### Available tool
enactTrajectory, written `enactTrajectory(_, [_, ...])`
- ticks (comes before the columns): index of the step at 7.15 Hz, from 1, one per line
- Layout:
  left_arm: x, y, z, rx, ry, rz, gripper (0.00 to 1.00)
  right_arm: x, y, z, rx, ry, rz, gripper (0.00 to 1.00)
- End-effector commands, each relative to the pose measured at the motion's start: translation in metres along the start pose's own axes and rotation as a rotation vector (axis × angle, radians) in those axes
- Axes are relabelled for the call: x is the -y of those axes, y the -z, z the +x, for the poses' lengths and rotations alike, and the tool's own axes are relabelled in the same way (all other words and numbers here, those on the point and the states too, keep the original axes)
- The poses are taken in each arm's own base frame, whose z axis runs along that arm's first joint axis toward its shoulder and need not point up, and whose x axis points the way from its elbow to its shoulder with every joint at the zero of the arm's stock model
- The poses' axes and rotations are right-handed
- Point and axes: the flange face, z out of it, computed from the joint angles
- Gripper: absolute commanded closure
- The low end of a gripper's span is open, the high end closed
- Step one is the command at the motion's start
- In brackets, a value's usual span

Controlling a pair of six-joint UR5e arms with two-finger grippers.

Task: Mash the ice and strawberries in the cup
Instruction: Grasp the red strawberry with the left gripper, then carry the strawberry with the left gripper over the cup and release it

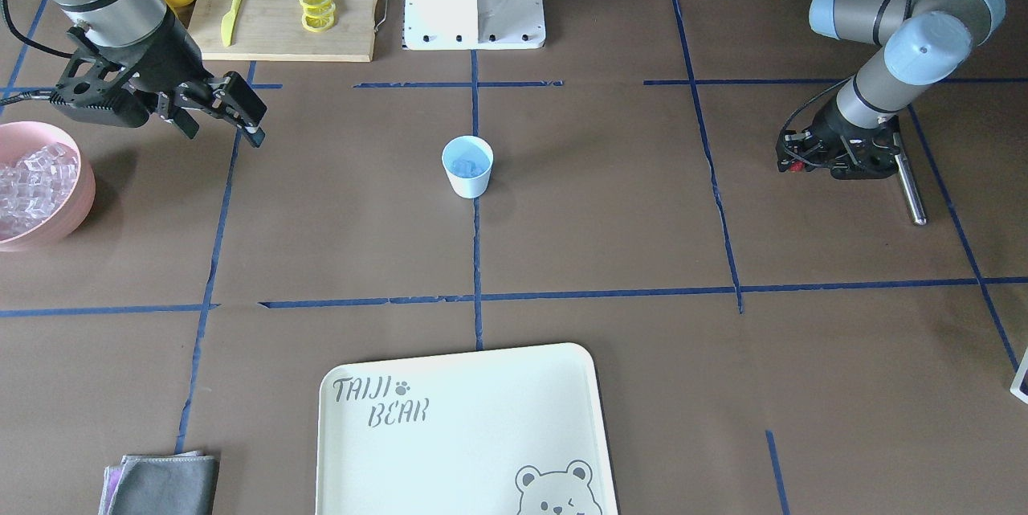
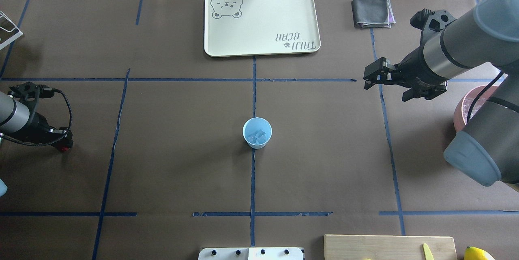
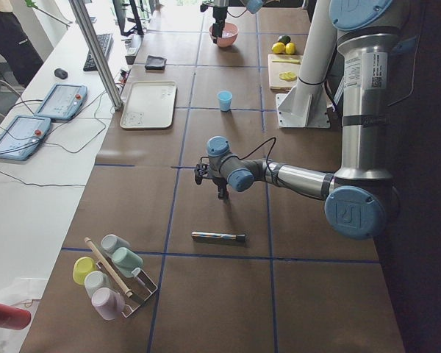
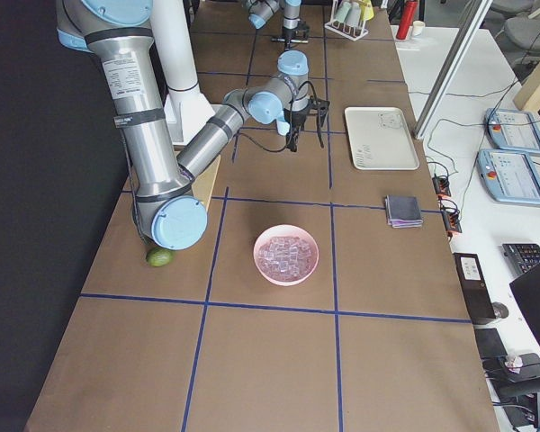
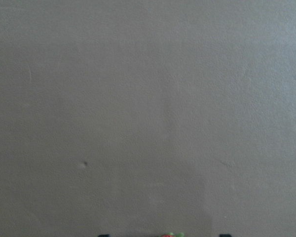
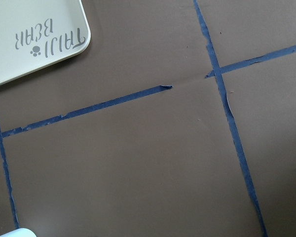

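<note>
Cup [image 2: 257,132], light, tippy, holding slippery ice [image 2: 258,137], is standing mid-tabletop, best held by its wall, right end effector [image 2: 367,81] hanging spread at two o'clock, left end effector [image 2: 58,142] at least partly open, whether it is moving impossible to tell.

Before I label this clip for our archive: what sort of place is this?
Probably a robotics lab, not a kitchen: blue tape grids the table, and control tablets lie on a side bench.

Tray [image 1: 482,435], cutting board [image 1: 281,33], folded cloth [image 1: 165,484]
</note>
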Motion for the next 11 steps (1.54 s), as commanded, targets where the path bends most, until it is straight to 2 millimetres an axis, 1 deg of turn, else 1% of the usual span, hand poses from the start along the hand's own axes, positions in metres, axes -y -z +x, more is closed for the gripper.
enactTrajectory(1, [-0.003,0.026,0.025,-0.043,-0.008,0.025,1.0,0.0,0.001,-0.001,0.002,-0.005,-0.001,0.01])
enactTrajectory(2, [-0.007,0.049,0.056,-0.127,0.038,0.002,1.0,-0.001,0.003,-0.003,0.007,-0.002,0.001,0.01])
enactTrajectory(3, [0.007,0.075,0.11,-0.216,0.107,0.011,1.0,-0.001,0.004,-0.003,0.009,-0.002,0.001,0.01])
enactTrajectory(4, [0.021,0.097,0.174,-0.297,0.183,0.017,1.0,-0.004,0.012,-0.003,0.019,0.003,0.005,0.01])
enactTrajectory(5, [0.018,0.106,0.248,-0.368,0.222,-0.017,1.0,-0.001,0.017,0.0,0.021,-0.001,0.013,0.01])
enactTrajectory(6, [0.005,0.11,0.318,-0.382,0.273,-0.069,1.0,-0.002,0.016,0.001,0.021,-0.001,0.003,0.01])
enactTrajectory(7, [0.016,0.116,0.379,-0.358,0.287,-0.013,1.0,-0.001,0.022,0.004,0.038,-0.008,-0.023,0.01])
enactTrajectory(8, [0.012,0.097,0.422,-0.329,0.289,0.031,1.0,-0.003,0.026,0.008,0.047,-0.011,-0.044,0.01])
enactTrajectory(9, [0.009,0.096,0.435,-0.333,0.295,0.035,1.0,-0.003,0.027,0.01,0.046,-0.011,-0.042,0.01])
enactTrajectory(10, [0.003,0.099,0.452,-0.349,0.297,0.025,1.0,-0.002,0.025,0.012,0.043,-0.008,-0.043,0.01])
enactTrajectory(11, [0.011,0.096,0.476,-0.348,0.321,0.034,1.0,-0.002,0.025,0.011,0.044,-0.007,-0.043,0.01])
